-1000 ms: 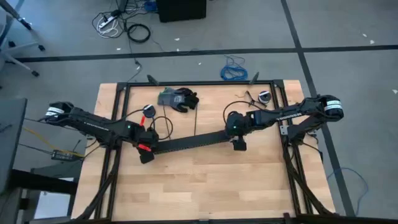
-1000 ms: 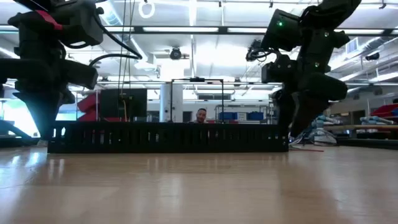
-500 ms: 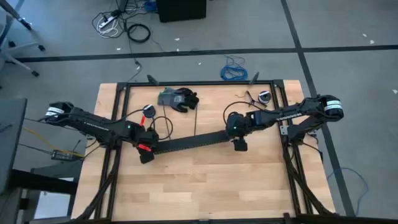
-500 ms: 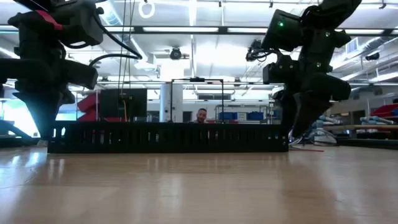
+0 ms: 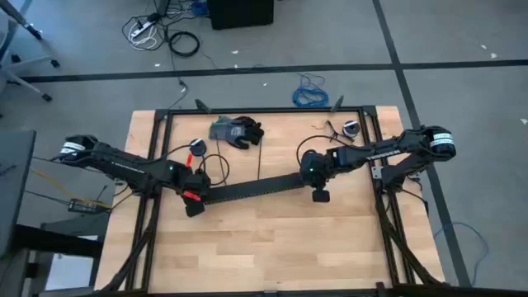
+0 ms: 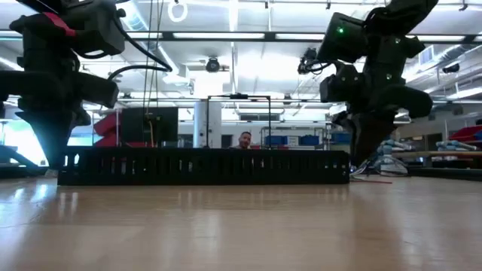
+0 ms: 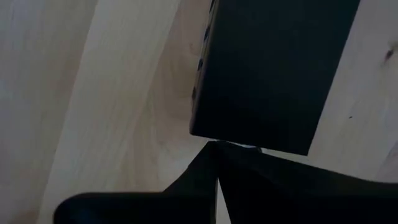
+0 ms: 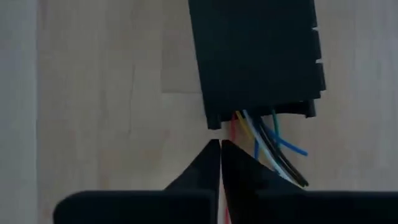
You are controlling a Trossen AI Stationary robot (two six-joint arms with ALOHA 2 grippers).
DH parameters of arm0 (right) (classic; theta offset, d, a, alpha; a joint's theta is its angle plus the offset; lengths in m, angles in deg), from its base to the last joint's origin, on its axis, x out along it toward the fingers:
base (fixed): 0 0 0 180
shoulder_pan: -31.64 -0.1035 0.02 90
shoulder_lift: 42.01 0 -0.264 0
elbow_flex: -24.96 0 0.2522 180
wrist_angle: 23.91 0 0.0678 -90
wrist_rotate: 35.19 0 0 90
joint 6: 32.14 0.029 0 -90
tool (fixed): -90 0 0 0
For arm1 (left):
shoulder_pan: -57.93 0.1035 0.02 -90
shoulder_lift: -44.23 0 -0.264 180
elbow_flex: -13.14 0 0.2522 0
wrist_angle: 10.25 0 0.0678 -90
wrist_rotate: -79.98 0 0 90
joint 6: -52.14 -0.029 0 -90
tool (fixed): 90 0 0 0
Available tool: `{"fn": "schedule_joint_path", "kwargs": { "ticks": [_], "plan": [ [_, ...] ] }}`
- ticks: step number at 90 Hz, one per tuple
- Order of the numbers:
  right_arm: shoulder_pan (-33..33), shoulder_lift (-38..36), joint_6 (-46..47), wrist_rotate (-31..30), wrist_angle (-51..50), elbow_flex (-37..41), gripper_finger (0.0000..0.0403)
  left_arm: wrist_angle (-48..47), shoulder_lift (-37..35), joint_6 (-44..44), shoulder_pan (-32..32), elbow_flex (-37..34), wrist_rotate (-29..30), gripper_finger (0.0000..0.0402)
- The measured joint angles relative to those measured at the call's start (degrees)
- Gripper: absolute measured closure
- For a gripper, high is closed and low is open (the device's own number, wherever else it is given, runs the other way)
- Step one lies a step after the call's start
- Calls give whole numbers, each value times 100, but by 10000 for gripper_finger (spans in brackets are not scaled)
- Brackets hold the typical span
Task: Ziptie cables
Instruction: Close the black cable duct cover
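Observation:
A long black slotted duct (image 5: 252,188) lies flat across the middle of the table, and the low view shows it side on as the duct (image 6: 203,165). The cables (image 8: 270,146), thin red, yellow, blue, white, black and green wires, stick out of its right end (image 8: 261,109). My right gripper (image 8: 220,143) is shut just off that end, pointing down; from above it is my right gripper (image 5: 317,191). My left gripper (image 7: 216,144) is shut at the duct's left end (image 7: 249,137), and from above it is my left gripper (image 5: 195,202). My left gripper's shut fingertips (image 7: 205,155) point down and meet the bottom edge of the duct's left end. Whether they touch it or stand just off it, I cannot tell. My right gripper comes from above, and a red wire (image 8: 234,127) runs from the duct's mouth into the seam between its fingers. The other wires (image 8: 280,162) pass beside one finger (image 8: 249,177) and lie slack on the table.
Dark gloves (image 5: 238,130) lie near the far edge, with a small round red-marked tool (image 5: 196,146) and a loop of black cord (image 5: 216,165) to their left. Another small tool (image 5: 351,128) sits at the far right. A blue coiled cable (image 5: 311,92) lies on the floor beyond.
My right gripper has shut at the duct's right end, its fingers closing together where the wires come out. The duct and my left arm have stayed where they were.

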Motion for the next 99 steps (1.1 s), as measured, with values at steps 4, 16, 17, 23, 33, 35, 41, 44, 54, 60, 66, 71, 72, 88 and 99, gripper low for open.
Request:
{"fn": "schedule_joint_path", "kwargs": {
  "ticks": [4, 16, 17, 23, 33, 35, 41, 44, 54, 60, 66, 71, 72, 88, 99],
  "plan": [
    [0, 0, -1, 2, 10, 0, 397, 1, 0, 0, 0, 0, 0, 401],
    [0, 0, 1, 48, 97, 0, 400, 27, 0, 0, 0, 0, -2, 401],
    [0, 0, 0, 48, 103, 0, 400, 27, 0, 0, 0, 0, -2, 401],
    [0, 0, -4, 57, 143, 0, 402, 39, 0, 0, 0, 0, -2, 401],
    [0, 0, -1, 86, 202, 2, 402, 43, 0, 0, 0, 0, -4, 401],
    [0, 0, -1, 87, 208, 4, 402, 43, 0, 0, 0, 0, -4, 402],
    [0, 0, -1, 87, 219, 5, 402, 56, 0, -4, 0, 0, -7, 401],
    [0, 0, -1, 87, 223, 5, 402, 73, 0, -12, 0, 0, -9, 401],
    [3, 0, 0, 150, 268, 9, 402, 176, 0, -87, 0, 0, -14, 401],
    [1, 0, 1, 212, 308, 9, 402, 175, 0, -92, 0, 0, -15, 401],
    [0, 0, 2, 219, 312, 9, 402, 195, 0, -92, 0, 0, -15, 402],
    [0, 0, 4, 220, 312, 9, 402, 197, 0, -92, 0, 0, -14, 402],
    [0, 0, 5, 219, 312, 9, 402, 196, 0, -91, 0, 0, -15, 402],
    [0, 0, 18, -52, 70, 4, 403, 131, 0, -88, 0, 6, -8, 401],
    [1, 0, 16, -430, -209, 4, 403, 29, 0, 8, 0, 7, -58, 401]
  ]
}}
